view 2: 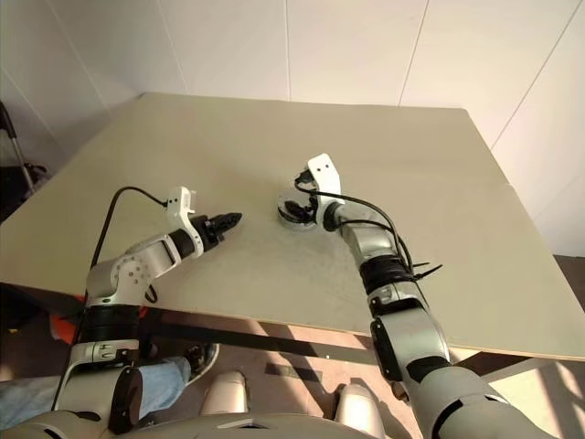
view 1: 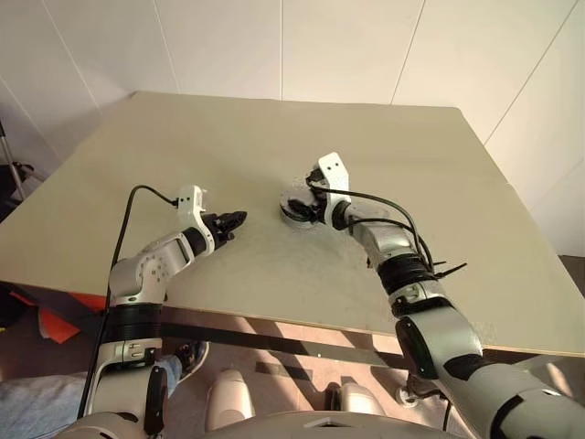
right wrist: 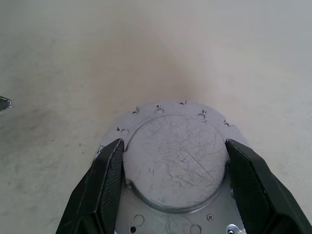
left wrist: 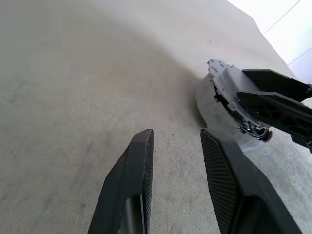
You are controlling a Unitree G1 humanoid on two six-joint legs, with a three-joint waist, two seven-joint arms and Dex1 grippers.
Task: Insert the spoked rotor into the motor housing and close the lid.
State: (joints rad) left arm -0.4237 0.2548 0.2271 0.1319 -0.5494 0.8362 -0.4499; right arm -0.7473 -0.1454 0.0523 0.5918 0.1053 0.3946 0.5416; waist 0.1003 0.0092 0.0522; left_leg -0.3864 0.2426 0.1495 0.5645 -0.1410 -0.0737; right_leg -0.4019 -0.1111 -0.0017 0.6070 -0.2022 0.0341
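My right gripper (view 1: 309,208) reaches over the middle of the table, shut on the lid (right wrist: 173,161). The lid is a pale scratched silver disc with a holed flange, and a black finger presses against each side of its raised round part. It is tilted up off the tabletop, as the left wrist view shows (left wrist: 226,87). Under it lies the dark-and-silver motor housing (view 1: 294,213), mostly covered. The spoked rotor is hidden. My left gripper (view 1: 239,219) hovers a short way left of the housing, open and empty, pointing at it.
The beige table (view 1: 274,137) has its near edge (view 1: 274,320) just below both arms. A black cable (view 1: 402,224) loops along my right forearm. White walls stand behind the table.
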